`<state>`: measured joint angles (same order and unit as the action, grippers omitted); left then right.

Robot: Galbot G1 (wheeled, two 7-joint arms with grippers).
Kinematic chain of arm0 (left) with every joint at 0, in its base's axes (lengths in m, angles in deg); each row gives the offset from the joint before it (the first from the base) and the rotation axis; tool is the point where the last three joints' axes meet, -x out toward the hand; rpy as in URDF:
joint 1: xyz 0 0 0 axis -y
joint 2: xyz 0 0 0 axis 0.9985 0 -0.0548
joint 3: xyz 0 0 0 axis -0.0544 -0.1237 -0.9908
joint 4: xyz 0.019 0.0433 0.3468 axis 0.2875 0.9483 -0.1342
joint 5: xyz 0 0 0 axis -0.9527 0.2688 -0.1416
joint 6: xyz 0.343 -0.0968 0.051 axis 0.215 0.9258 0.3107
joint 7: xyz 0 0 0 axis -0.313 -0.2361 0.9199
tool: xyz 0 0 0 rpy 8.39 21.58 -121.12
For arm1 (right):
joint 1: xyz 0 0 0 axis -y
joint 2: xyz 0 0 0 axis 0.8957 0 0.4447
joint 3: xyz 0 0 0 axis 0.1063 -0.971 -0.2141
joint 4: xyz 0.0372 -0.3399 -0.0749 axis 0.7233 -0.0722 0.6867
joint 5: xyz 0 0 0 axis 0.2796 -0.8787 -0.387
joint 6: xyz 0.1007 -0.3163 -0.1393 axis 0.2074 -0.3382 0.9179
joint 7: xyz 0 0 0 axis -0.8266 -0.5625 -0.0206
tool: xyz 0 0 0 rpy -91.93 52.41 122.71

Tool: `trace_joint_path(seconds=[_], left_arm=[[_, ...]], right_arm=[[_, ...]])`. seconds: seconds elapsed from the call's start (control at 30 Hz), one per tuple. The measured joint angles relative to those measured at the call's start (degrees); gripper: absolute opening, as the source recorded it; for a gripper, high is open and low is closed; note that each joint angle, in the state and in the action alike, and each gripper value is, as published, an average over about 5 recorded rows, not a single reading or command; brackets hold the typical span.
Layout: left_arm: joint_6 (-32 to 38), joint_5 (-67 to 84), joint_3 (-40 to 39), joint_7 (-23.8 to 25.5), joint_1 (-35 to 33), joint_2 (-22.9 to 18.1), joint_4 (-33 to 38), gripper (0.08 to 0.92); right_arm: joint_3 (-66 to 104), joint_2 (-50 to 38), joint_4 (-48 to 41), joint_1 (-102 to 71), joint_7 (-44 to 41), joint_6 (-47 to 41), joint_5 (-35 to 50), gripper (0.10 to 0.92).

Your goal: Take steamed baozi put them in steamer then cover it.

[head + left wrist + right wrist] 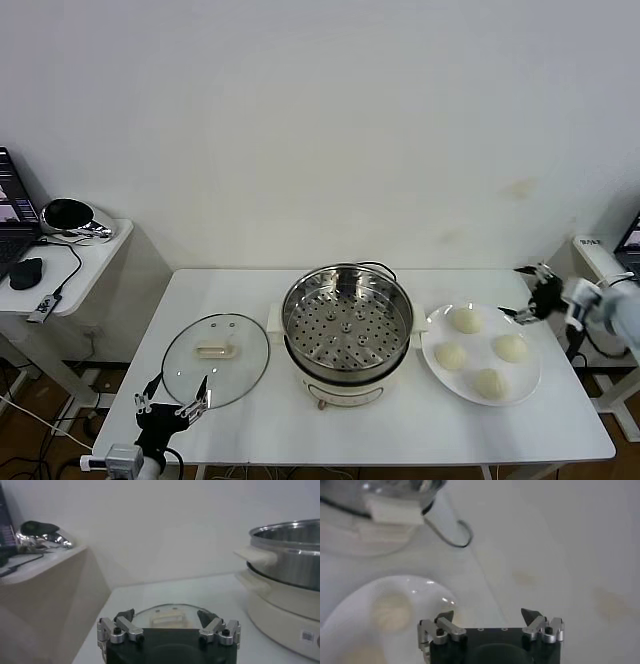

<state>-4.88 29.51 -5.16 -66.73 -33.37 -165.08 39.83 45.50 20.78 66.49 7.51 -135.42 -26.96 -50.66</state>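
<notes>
Steel steamer (347, 325) uncovered mid-table; right gripper (533, 293) at plate (527, 382) edge, jaws spread

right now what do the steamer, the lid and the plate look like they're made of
Steamer: shiny metal bowl, likely stainless steel, mirror reflections and punched holes; its base and side handles look like matte cream plastic.
Lid: clear glass, the table shows through it, with a cream handle.
Plate: glossy white, probably ceramic; could be plastic.

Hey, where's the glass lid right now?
In the head view, the glass lid lies flat on the table's left part, beside the steamer.
</notes>
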Motion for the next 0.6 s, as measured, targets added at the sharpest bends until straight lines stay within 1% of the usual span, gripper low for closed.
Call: trace_joint_path(seconds=[0.13,0.27,0.6], left_arm=[[0.6,-0.8,0.4,-0.4,-0.9,-0.9,0.7,0.823],[1.2,-1.6,0.6,-0.9,-1.8,-1.6,1.1,0.823],[1.7,-2.9,0.6,-1.1,-3.0,-2.2,1.1,0.823]], right_arm=[[-9.2,3.4,-7.4,8.4,-2.6,2.9,-3.7,0.823],[-14.7,7.6,-14.8,13.3,-4.1,6.0,-7.6,0.823],[-20.6,15.9,-28.1,18.8,-5.6,10.4,-14.7,0.823]])
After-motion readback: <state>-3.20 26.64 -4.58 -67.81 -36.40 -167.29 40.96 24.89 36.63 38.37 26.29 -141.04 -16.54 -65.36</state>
